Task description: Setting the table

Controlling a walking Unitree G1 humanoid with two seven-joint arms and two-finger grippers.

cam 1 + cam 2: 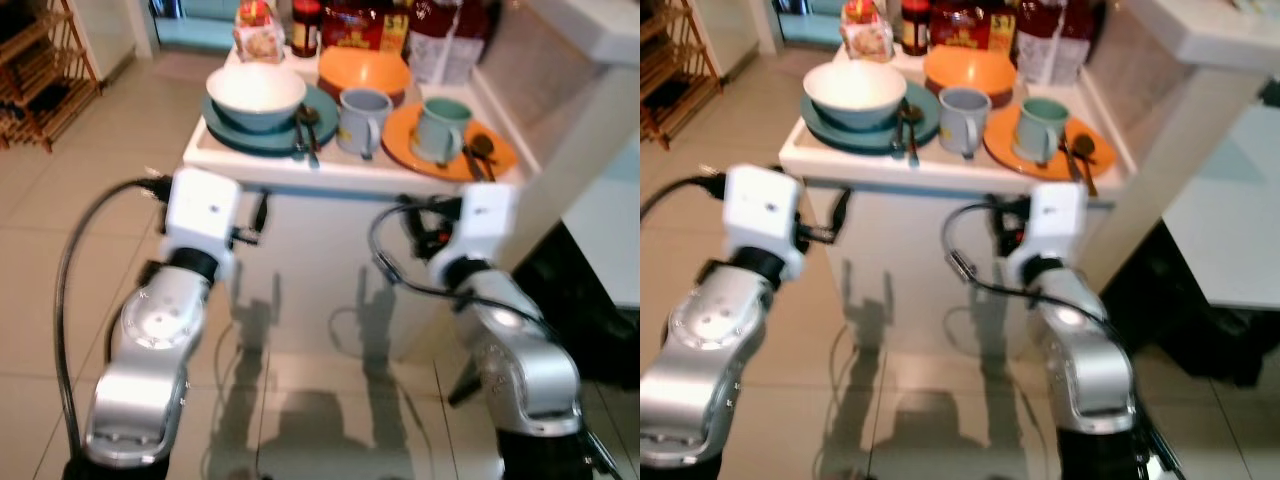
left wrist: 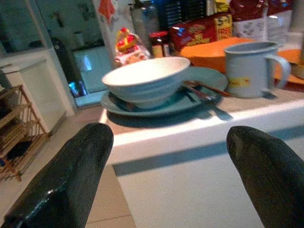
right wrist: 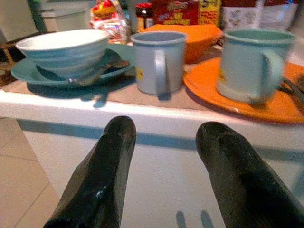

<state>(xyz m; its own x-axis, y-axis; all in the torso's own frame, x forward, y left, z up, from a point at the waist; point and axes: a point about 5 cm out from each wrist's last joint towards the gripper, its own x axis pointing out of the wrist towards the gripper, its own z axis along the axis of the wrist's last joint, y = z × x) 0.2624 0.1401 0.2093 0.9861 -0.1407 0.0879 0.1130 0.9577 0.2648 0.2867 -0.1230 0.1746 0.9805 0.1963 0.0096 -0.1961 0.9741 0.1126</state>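
Note:
A small white table (image 1: 300, 172) stands right before me. On its left part a pale bowl (image 1: 255, 90) rests on a teal plate (image 1: 225, 132), with a spoon (image 1: 306, 126) on the plate's right rim. A grey-blue mug (image 1: 362, 118) stands in the middle. To the right, an orange plate (image 1: 500, 158) carries a teal mug (image 1: 440, 125) and another spoon (image 1: 482, 150). An orange bowl (image 1: 363, 70) sits behind. My left gripper (image 2: 166, 180) is open, higher than the table's edge, facing the teal plate. My right gripper (image 3: 164, 142) is open too, before the two mugs.
Food packets and jars (image 1: 350, 25) crowd the table's back edge. A wooden rack (image 1: 40, 70) stands on the tiled floor at the far left. A white counter (image 1: 600, 110) rises close on the right, with dark objects (image 1: 590, 320) beneath it.

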